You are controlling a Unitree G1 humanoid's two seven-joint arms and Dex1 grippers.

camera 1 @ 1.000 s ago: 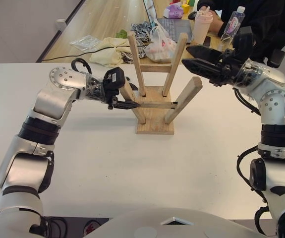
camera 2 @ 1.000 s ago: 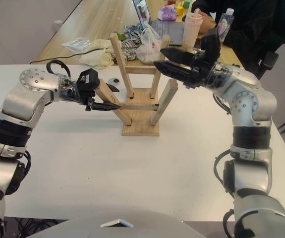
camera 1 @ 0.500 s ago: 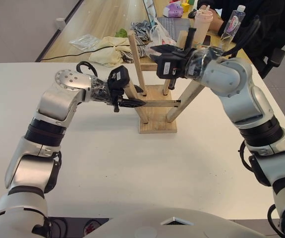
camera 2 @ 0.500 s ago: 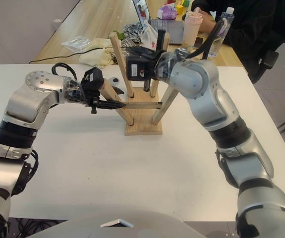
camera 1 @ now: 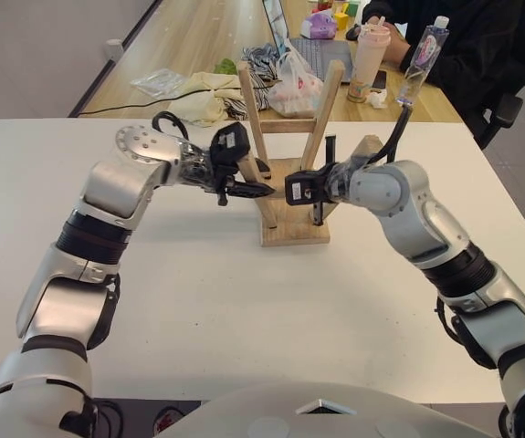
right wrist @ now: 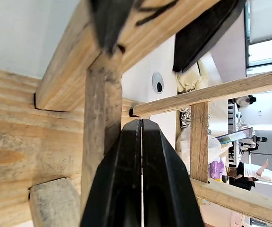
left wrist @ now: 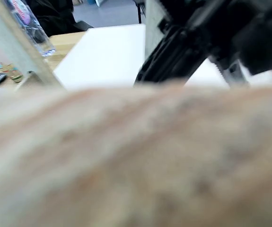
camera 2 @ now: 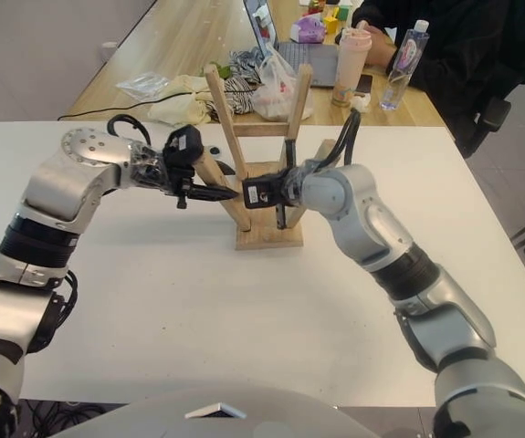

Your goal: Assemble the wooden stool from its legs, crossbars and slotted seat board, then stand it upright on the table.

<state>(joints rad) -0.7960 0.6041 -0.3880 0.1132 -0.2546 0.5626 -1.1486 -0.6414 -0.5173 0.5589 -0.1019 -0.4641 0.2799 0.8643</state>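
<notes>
Right wrist view: the right gripper [right wrist: 141,122] is fully closed, its two black fingers [right wrist: 119,179] pressed flat together with nothing between them. The tips lie just beside an upturned leg [right wrist: 101,132], close to where a thin crossbar [right wrist: 197,97] ends, and leg ends sit in the slotted seat board [right wrist: 8,142]. Left wrist view: blurred pale wood lies hard against the camera, with the white table [left wrist: 102,52] beyond it. Whether the left gripper [camera 1: 257,191] is clamped or open cannot be told from this or any other view. Head views: these give the whole layout that the wrist views lack. The stool [camera 1: 285,125] stands upside down at the centre of the table, seat board flat on the surface and legs pointing up. The left gripper meets the near-left leg from the stool's 9 o'clock side. The right gripper comes in from 3 o'clock, low between the legs and above the seat board, facing the left gripper, but its closure is plain only at the wrist. At 12 o'clock, well apart, a wooden table [camera 1: 198,36] carries bags [camera 1: 289,82], a cup [camera 1: 370,50] and a bottle [camera 1: 422,55].
</notes>
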